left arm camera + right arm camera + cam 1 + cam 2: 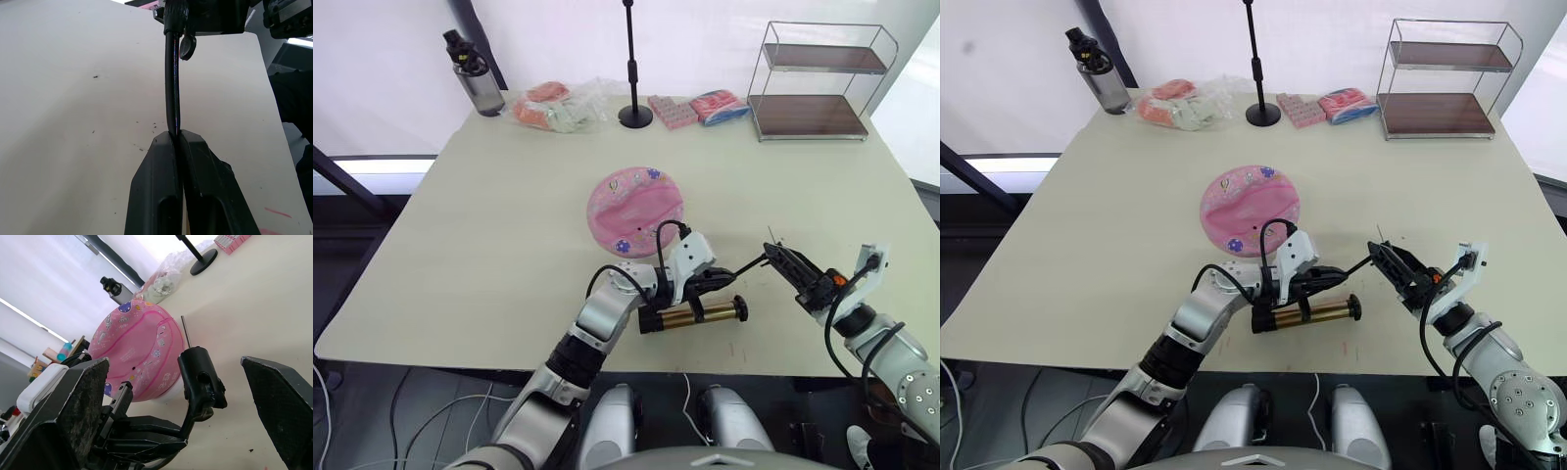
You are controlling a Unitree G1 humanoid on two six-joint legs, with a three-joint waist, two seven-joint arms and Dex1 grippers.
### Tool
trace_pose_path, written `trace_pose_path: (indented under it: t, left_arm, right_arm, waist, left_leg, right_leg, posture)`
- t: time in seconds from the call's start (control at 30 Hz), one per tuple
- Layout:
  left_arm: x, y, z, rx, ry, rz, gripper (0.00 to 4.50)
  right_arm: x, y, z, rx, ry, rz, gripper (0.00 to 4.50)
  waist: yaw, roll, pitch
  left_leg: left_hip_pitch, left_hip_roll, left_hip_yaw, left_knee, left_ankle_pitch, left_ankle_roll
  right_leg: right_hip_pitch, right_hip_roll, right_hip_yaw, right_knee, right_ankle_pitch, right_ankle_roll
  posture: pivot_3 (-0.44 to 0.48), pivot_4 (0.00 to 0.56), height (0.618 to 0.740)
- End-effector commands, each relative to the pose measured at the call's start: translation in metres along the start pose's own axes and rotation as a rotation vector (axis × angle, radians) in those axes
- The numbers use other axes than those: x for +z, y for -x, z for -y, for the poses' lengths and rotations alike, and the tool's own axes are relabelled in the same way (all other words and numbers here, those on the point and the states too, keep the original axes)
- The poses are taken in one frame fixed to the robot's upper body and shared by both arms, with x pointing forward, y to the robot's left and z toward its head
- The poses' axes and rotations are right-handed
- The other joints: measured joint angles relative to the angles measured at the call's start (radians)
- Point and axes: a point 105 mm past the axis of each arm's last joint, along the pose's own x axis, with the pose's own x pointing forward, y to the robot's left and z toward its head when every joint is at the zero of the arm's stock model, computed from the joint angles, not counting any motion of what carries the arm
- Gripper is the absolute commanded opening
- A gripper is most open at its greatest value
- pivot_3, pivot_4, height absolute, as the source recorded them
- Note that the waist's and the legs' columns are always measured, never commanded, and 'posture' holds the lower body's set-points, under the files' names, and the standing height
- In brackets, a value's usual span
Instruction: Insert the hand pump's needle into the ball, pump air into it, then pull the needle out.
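The pink ball (636, 211) lies limp and flattened in the middle of the table. In front of it the bronze hand pump (690, 315) rests on its side. My left gripper (722, 278) is shut on the pump's black hose (171, 88), just above the cylinder. The hose runs right to a small black fitting (198, 382) with the thin needle (186, 333) standing up from it. My right gripper (785, 262) is open, its fingers (78, 401) wide apart on either side of the fitting and not touching it. The needle is clear of the ball.
Along the far edge stand a dark water bottle (480, 83), bagged items (553, 106), a black stand (634, 98), pink packets (700, 108) and a wire shelf (818, 78). The table's front edge (509, 364) runs just in front of the pump.
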Motion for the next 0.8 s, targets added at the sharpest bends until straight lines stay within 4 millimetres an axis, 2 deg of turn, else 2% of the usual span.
trace_pose_path:
  t: [0.03, 0.33, 0.4, 0.43, 0.5, 0.63, 0.8]
  left_arm:
    - [0.0172, -0.0009, 0.0053, -0.016, -0.029, 0.061, 0.05]
    - [0.0164, -0.0008, 0.0061, -0.022, -0.025, 0.057, 0.05]
    - [0.0161, -0.0007, 0.0063, -0.023, -0.025, 0.055, 0.0]
    - [0.0159, -0.0007, 0.0064, -0.024, -0.025, 0.054, 0.0]
    - [0.0154, -0.0006, 0.0065, -0.025, -0.026, 0.053, 0.0]
    - [0.0149, -0.0005, 0.0065, -0.026, -0.026, 0.05, 0.0]
    - [0.0123, 0.0004, 0.0066, -0.03, -0.029, 0.04, 0.0]
  right_arm:
    - [0.0048, 0.001, -0.0063, 0.027, 0.026, 0.017, 4.5]
    - [0.0046, -0.0001, -0.0066, 0.02, 0.035, 0.018, 4.5]
    - [0.0044, -0.0003, -0.0069, 0.02, 0.038, 0.016, 3.45]
    - [0.0045, -0.0006, -0.0069, 0.019, 0.041, 0.015, 3.3]
    - [0.0047, -0.0013, -0.0069, 0.016, 0.047, 0.016, 2.46]
    - [0.0052, -0.0026, -0.0077, 0.014, 0.052, 0.019, 0.31]
    - [0.0049, -0.0022, -0.0078, 0.015, 0.058, 0.012, 0.3]
  waist:
    - [0.0, 0.0, 0.0]
    - [0.001, 0.0, 0.0]
    - [0.001, 0.0, 0.0]
    - [0.001, 0.0, 0.0]
    - [0.001, 0.0, 0.0]
    - [0.001, 0.0, 0.0]
    - [0.001, 0.0, 0.0]
  left_leg:
    - [0.0, 0.0, 0.001, 0.0, 0.0, 0.0]
    - [0.0, 0.0, 0.0, 0.0, 0.0, 0.0]
    - [0.0, 0.0, 0.0, 0.0, 0.0, 0.0]
    - [0.0, 0.0, 0.0, 0.0, 0.0, 0.0]
    - [0.0, 0.0, 0.0, 0.0, 0.0, 0.0]
    - [0.0, 0.0, 0.0, 0.0, 0.0, 0.0]
    - [0.0, 0.0, 0.0, 0.0, 0.0, 0.0]
  right_leg:
    - [0.0, 0.0, -0.002, 0.0, 0.0, -0.001]
    - [0.0, -0.001, -0.003, 0.0, 0.0, -0.001]
    - [0.0, -0.001, -0.003, 0.0, 0.0, -0.001]
    - [0.0, -0.001, -0.003, 0.0, 0.0, -0.001]
    - [0.0, -0.001, -0.003, 0.0, 0.0, -0.001]
    - [0.0, -0.001, -0.003, 0.0, 0.0, -0.001]
    - [0.0, -0.001, -0.003, 0.0, 0.0, -0.001]
  posture:
    - [0.0, 0.15, 0.736]
    - [0.0, 0.15, 0.736]
    - [0.0, 0.15, 0.736]
    - [0.0, 0.15, 0.736]
    - [0.0, 0.15, 0.736]
    - [0.0, 0.15, 0.736]
    - [0.0, 0.15, 0.736]
